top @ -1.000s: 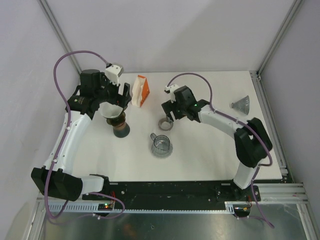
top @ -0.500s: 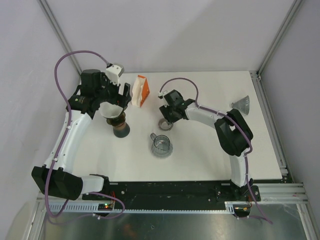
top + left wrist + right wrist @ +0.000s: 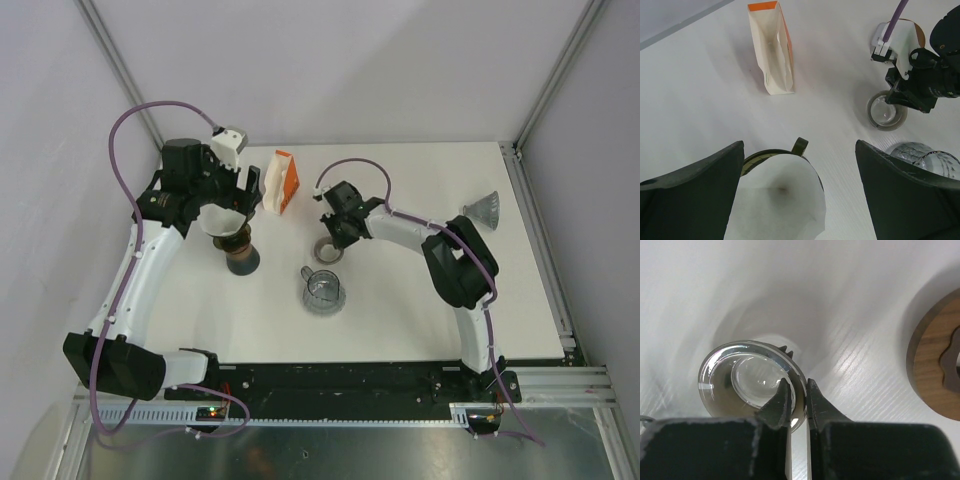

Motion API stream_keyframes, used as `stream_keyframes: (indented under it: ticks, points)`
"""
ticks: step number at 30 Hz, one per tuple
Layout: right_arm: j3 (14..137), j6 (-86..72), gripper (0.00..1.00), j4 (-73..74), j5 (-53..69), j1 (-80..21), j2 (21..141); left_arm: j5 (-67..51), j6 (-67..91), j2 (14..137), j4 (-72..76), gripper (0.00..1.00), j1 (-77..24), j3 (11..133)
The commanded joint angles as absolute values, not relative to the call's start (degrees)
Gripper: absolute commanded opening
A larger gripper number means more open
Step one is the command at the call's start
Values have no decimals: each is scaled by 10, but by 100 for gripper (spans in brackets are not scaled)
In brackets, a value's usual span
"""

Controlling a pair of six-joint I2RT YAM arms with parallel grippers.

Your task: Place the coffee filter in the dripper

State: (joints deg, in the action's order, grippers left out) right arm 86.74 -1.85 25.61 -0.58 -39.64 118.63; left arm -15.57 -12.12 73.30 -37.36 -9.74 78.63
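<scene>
Fig.: the left gripper (image 3: 799, 205) is spread wide, its two dark fingers (image 3: 690, 195) standing either side of the white paper coffee filter (image 3: 780, 200), which lies nearer the left one. The filter sits open-mouthed in the dark dripper with olive rim (image 3: 759, 158), at the far left of the white table (image 3: 420, 310). Whether the fingers touch the paper cannot be told.

The right gripper (image 3: 799, 396) is pressed nearly together, pinching the wall of a small round clear-glass dish (image 3: 747, 380): one finger inside the rim, one outside. This is well right of the dripper, approx. mid-table.

Views compared: the top cam shows a clear glass cone (image 3: 483, 207) at the far right and a clear plastic measuring cup (image 3: 323, 290) near the dish. The left wrist cam shows the filter's inside and an orange-and-white paper pack (image 3: 772, 50) lying just beyond. The right wrist cam alone resolves the pinch, plus a brown wooden ring (image 3: 937, 360) to the dish's right.
</scene>
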Motion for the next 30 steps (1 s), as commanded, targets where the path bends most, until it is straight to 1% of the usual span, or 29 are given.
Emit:
stream_keyframes:
  ticks: [1,4,9,16,23,30]
  points:
    - [878,-8,1,273,-12,-397,1175,-152,-134,725,-357,97,-99,787]
    - [882,-3,0,285,-18,-389,1140,-152,-134,723,-357,97,-99,787]
    - [897,51,0,311,-8,-374,1059,-154,-133,719,-358,98,-99,786]
    - [922,104,0,374,65,-381,979,-160,-134,716,-357,98,-99,783]
    - [920,139,0,411,242,-399,951,-163,-134,709,-357,98,-99,781]
    - [927,195,0,466,281,-436,981,-162,-135,706,-358,98,-99,777]
